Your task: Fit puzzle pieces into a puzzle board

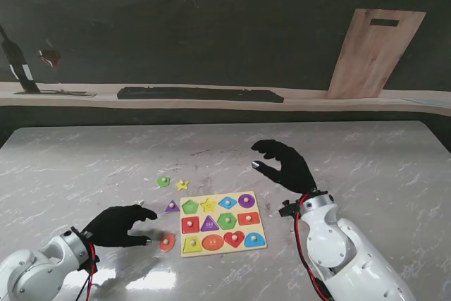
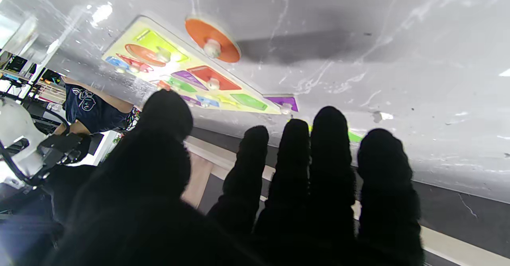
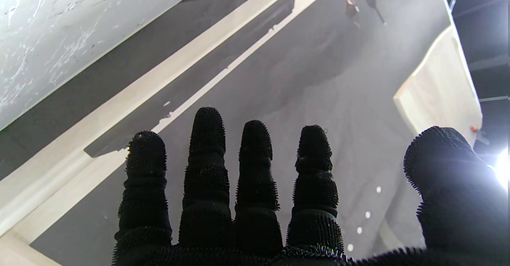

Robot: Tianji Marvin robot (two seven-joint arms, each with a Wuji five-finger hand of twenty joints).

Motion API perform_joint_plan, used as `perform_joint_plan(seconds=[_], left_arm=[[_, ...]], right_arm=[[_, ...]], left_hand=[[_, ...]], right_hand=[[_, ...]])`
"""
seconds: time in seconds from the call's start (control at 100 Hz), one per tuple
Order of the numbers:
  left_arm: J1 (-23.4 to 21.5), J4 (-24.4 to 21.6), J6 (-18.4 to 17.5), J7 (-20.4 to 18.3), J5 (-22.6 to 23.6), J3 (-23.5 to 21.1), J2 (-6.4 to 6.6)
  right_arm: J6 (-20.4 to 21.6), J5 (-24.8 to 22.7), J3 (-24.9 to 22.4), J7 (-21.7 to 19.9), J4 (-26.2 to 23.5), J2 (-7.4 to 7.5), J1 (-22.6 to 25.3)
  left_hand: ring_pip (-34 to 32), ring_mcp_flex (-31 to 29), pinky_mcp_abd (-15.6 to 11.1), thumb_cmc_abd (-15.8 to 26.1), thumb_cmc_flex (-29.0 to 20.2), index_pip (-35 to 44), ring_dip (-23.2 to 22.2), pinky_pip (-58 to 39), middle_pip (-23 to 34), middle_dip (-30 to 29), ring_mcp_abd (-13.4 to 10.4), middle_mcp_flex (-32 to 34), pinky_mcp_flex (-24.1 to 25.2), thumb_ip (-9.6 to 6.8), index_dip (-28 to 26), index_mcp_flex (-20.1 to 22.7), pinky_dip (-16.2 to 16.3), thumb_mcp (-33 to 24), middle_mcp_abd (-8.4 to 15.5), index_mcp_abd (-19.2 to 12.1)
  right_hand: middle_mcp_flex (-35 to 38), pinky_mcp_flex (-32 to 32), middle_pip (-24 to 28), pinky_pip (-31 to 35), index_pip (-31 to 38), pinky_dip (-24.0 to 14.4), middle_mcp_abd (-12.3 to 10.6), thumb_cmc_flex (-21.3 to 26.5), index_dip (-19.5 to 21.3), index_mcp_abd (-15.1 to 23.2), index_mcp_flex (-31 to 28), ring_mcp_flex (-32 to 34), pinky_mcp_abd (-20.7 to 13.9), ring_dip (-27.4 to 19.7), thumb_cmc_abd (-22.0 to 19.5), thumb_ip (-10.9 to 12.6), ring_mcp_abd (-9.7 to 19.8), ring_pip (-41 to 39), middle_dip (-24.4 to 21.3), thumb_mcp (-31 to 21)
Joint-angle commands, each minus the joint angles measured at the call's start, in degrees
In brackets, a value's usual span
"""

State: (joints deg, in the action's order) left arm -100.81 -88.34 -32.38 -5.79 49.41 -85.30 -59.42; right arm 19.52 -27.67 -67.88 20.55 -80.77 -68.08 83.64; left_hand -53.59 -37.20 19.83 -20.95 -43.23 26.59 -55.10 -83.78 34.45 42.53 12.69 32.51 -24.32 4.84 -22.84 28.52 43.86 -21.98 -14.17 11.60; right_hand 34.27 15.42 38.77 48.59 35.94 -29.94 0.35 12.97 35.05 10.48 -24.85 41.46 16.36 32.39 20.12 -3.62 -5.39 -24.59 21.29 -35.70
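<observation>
Your left hand (image 1: 120,225) sits low near the counter's near edge, turned on its side, thumb apart from the fingers and holding nothing. Your right hand (image 1: 285,163) is raised over the counter's middle, fingers loosely curled apart, empty, its white forearm angling in from the near-right corner.

The yellow puzzle board (image 1: 223,243) is lying flat, mostly filled. An orange round piece (image 1: 167,242) is sitting just left of it; purple triangle (image 1: 172,206), green piece (image 1: 163,181) and yellow star (image 1: 182,185) are lying loose farther off.

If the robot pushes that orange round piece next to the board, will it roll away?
Probably not: the orange round piece lies flat on the marble table, so it should slide. It looks stiff and light. Its small knob likely gives the left hand a grip.
</observation>
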Motion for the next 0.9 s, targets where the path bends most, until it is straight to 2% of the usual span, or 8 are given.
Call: perform_joint_plan(seconds=[0.0, 0.02, 0.1, 0.32, 0.46, 0.67, 0.81, 0.89], left_arm=[[-0.6, 0.4, -0.9, 0.7, -0.3, 0.3, 0.17], [-0.6, 0.5, -1.0, 0.9, -0.3, 0.4, 0.16], [-0.3, 1.2, -1.9, 2.1, 0.2, 1.0, 0.11], [1.2, 3.3, -2.3, 3.6, 0.8, 3.6, 0.09], [2.6, 4.7, -1.9, 4.9, 1.6, 5.6, 0.09], [4.4, 6.3, -2.3, 4.8, 2.1, 7.6, 0.31], [5.4, 7.2, -2.3, 5.4, 2.7, 8.8, 0.36], [6.0, 8.0, -2.0, 7.0, 3.4, 9.8, 0.26]], right_arm=[[-0.7, -0.1, 0.6, -0.6, -1.3, -0.10, 0.1], [-0.9, -0.2, 0.7, -0.7, -1.4, -0.09, 0.1], [-1.5, -0.3, 0.9, -0.8, -1.8, -0.06, 0.2], [-2.2, -0.4, 0.7, -1.6, -2.4, 0.16, 0.6], [-2.8, -0.3, 0.8, -1.8, -2.7, 0.18, 0.7], [-3.3, -0.2, 0.9, -1.9, -2.9, 0.17, 0.8], [-3.7, -0.3, 0.9, -1.8, -3.1, 0.15, 1.0], [-3.8, -0.3, 0.8, -1.8, -3.2, 0.17, 1.1]], left_hand=[[-0.5, 0.7, -5.1, -1.2, 0.3, -0.2, -1.3, -0.5, -0.3, 1.3, -2.3, -0.9, 0.1, -2.18, 0.3, -0.6, 1.4, -2.0, 1.1, -0.2], [-0.4, 0.6, -5.1, -1.8, 1.2, 0.1, -1.7, -0.4, -0.2, 2.3, -2.4, -0.8, 0.1, -1.92, -0.1, -0.5, 1.8, -4.0, 1.2, -0.3], [-0.9, -0.1, -5.1, -2.8, 1.2, 1.3, -2.0, -0.7, 1.1, 3.6, -2.7, 0.2, -0.7, -1.83, -0.7, 0.3, 2.0, -6.3, 1.5, -0.5], [-2.3, -2.2, -5.3, -3.7, -1.2, 6.0, -1.8, -2.2, 4.3, 5.7, -3.2, 3.4, -3.0, -1.90, -2.3, 2.7, 1.2, -11.2, 2.3, -1.7], [-3.1, -3.2, -4.9, -2.9, -1.0, 8.3, -1.7, -2.9, 5.6, 6.4, -3.1, 5.1, -4.2, -1.67, -3.0, 4.1, 0.8, -11.2, 2.4, -1.9], [-3.4, -3.5, -4.8, -2.7, -1.6, 10.0, -1.3, -3.3, 6.1, 6.8, -3.1, 5.7, -4.5, -1.68, -3.4, 4.7, 0.3, -11.3, 2.7, -2.3], [-3.8, -3.8, -4.5, -3.8, -2.2, 13.4, -1.0, -3.7, 6.7, 7.1, -2.8, 6.3, -4.9, -0.31, -4.6, 4.7, -0.4, -10.4, 2.6, -2.9], [-4.5, -4.5, -3.9, -4.0, -2.4, 16.0, -1.0, -4.3, 7.5, 7.4, -2.2, 7.3, -5.6, 0.64, -5.6, 5.1, -0.5, -8.8, 2.4, -3.3]], right_hand=[[-0.3, -0.4, -0.5, 0.6, -0.2, -1.2, -0.4, -1.0, 0.0, 1.7, -0.4, -0.5, 0.2, 0.3, -1.0, 1.2, 0.2, -0.6, 0.5, 1.0], [-0.2, -0.3, -0.4, 0.7, -0.2, -1.2, -0.4, -1.0, 0.0, 1.7, -0.4, -0.4, 0.2, 0.3, -1.0, 1.2, 0.3, -0.6, 0.5, 1.0], [-0.3, -0.3, -0.4, 0.7, -0.2, -1.2, -0.4, -1.0, 0.0, 1.7, -0.4, -0.5, 0.2, 0.3, -1.0, 1.2, 0.2, -0.6, 0.5, 1.0], [-0.2, -0.3, -0.5, 0.7, -0.1, -1.2, -0.4, -1.0, -0.1, 1.6, -0.5, -0.4, 0.2, 0.3, -1.0, 1.1, 0.2, -0.6, 0.5, 1.0], [-0.2, -0.3, -0.4, 0.6, -0.1, -1.2, -0.4, -0.9, -0.1, 1.6, -0.6, -0.4, 0.2, 0.3, -0.9, 1.1, 0.3, -0.6, 0.5, 1.0], [-0.2, -0.3, -0.4, 0.6, 0.0, -1.2, -0.4, -0.9, 0.0, 1.7, -0.6, -0.4, 0.2, 0.3, -0.9, 1.1, 0.2, -0.6, 0.5, 1.1], [-0.2, -0.4, -0.4, 0.6, 0.0, -1.2, -0.4, -0.8, -0.1, 1.6, -0.5, -0.4, 0.2, 0.3, -0.9, 1.2, 0.2, -0.6, 0.5, 1.0], [-0.2, -0.3, -0.4, 0.6, 0.0, -1.3, -0.4, -0.8, -0.1, 1.7, -0.5, -0.4, 0.2, 0.3, -0.9, 1.2, 0.2, -0.7, 0.5, 1.0]])
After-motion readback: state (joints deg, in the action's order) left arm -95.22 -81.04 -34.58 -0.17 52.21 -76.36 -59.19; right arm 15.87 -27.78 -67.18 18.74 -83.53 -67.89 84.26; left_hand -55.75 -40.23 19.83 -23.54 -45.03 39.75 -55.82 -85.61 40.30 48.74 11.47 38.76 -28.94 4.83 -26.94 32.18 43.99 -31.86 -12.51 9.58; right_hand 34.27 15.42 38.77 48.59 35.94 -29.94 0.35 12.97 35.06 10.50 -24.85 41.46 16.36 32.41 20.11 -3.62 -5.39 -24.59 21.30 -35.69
